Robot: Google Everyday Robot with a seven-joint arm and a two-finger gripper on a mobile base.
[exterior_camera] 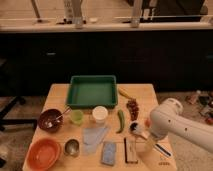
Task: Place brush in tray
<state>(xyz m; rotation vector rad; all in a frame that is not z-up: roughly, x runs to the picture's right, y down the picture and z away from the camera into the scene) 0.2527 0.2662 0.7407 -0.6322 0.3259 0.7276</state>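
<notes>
The brush lies on the wooden table at the front right, its dark round head point(134, 127) pointing left and its dark-blue tip point(163, 150) near the table's corner. My white arm point(172, 122) reaches in from the right and covers the middle of the brush's white handle. The gripper itself shows just below the arm's rounded end. The green tray point(92, 78) sits at the back middle of the table with nothing in it, well left of and behind the arm.
Between tray and front edge stand a white cup point(100, 114), green cup point(76, 117), brown bowl with spoon point(51, 120), orange bowl point(43, 152), metal cup point(72, 147), blue cloth point(94, 135), sponge point(109, 152), dark block point(131, 149), green pepper point(120, 120) and dark fruit point(132, 107).
</notes>
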